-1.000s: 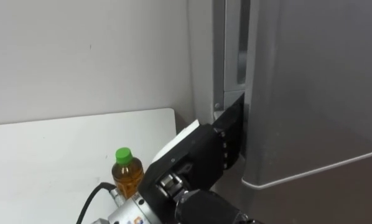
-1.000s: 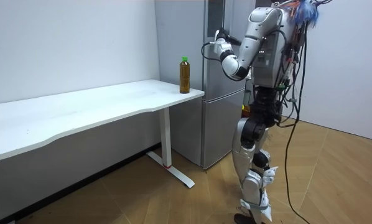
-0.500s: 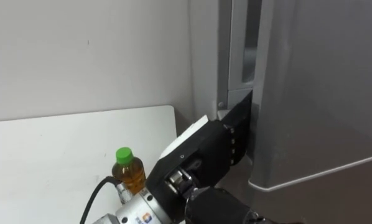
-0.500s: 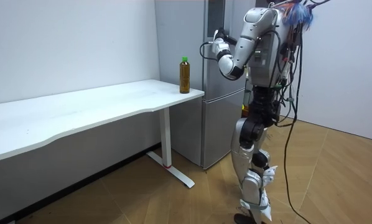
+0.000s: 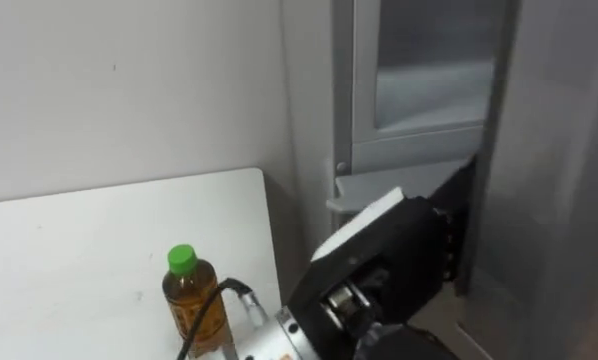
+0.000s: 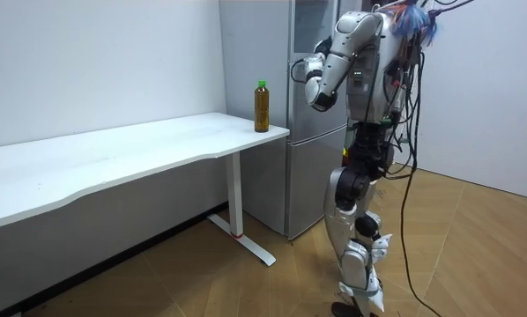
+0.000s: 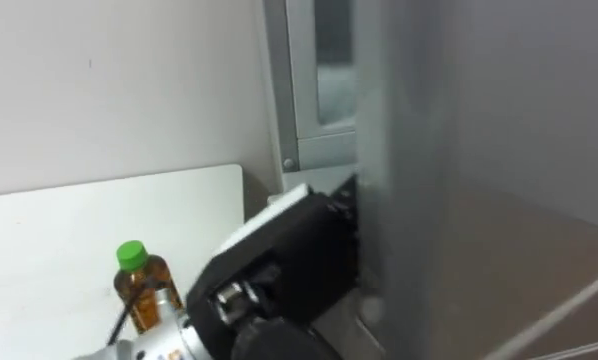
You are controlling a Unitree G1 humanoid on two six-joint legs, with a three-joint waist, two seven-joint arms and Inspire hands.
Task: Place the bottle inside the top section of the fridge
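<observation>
Since the left hand (image 5: 391, 262), lower centre, meets the edge of the ajar fridge door (image 5: 554, 150) (fingers hidden, I cannot tell their state), pull wide and evenly, clear of the bottle (image 5: 191, 300).

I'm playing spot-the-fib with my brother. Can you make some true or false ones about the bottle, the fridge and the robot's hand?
1. The bottle has a green cap. True.
2. The upper door of the fridge is partly open. True.
3. The bottle is inside the fridge. False: it stands on the white table.
4. The left hand is carrying the bottle. False: it is at the edge of the upper door, away from the bottle.
</observation>
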